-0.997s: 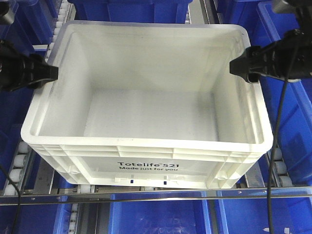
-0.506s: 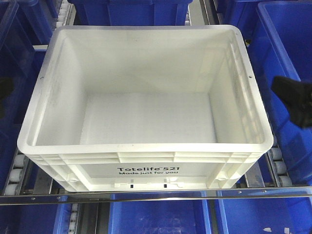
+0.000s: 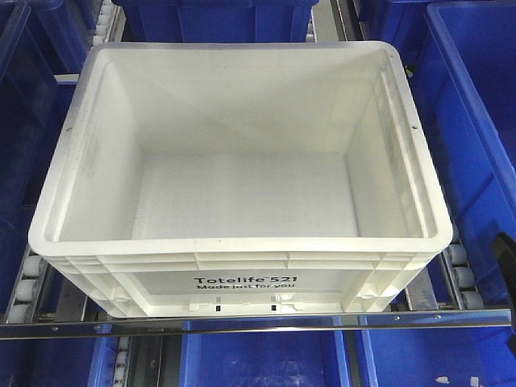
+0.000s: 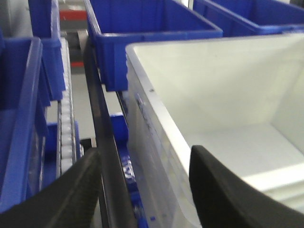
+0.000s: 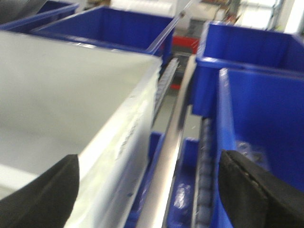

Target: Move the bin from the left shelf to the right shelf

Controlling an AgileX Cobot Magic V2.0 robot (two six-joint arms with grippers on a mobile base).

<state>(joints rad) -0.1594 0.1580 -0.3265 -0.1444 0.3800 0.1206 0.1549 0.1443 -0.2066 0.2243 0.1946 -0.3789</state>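
The white bin [image 3: 242, 280] stands empty on the roller shelf, with "Totelife 521" printed on its front wall. In the left wrist view my left gripper [image 4: 145, 190] is open. One finger [image 4: 66, 194] is outside and the other [image 4: 223, 194] is over the bin's [image 4: 213, 85] inside, both low and back from its left rim. My right gripper [image 5: 149, 190] is open too, with the bin's [image 5: 71, 95] right wall and a shelf rail between its wide-spread fingers. Neither touches the bin. In the front view only a black sliver [image 3: 507, 258] shows at the right edge.
Blue bins surround the white one: right [image 3: 476, 121], behind [image 3: 218, 16] and below [image 3: 258, 359]. A metal rail [image 3: 258, 325] runs along the shelf front, with rollers [image 3: 28, 278] at the sides. A dark divider rail [image 4: 102, 142] runs close to the bin's left wall.
Earlier both grippers were at the bin's side rims. They have since drawn back out of the front view, and the bin has levelled out and now rests on the rollers.
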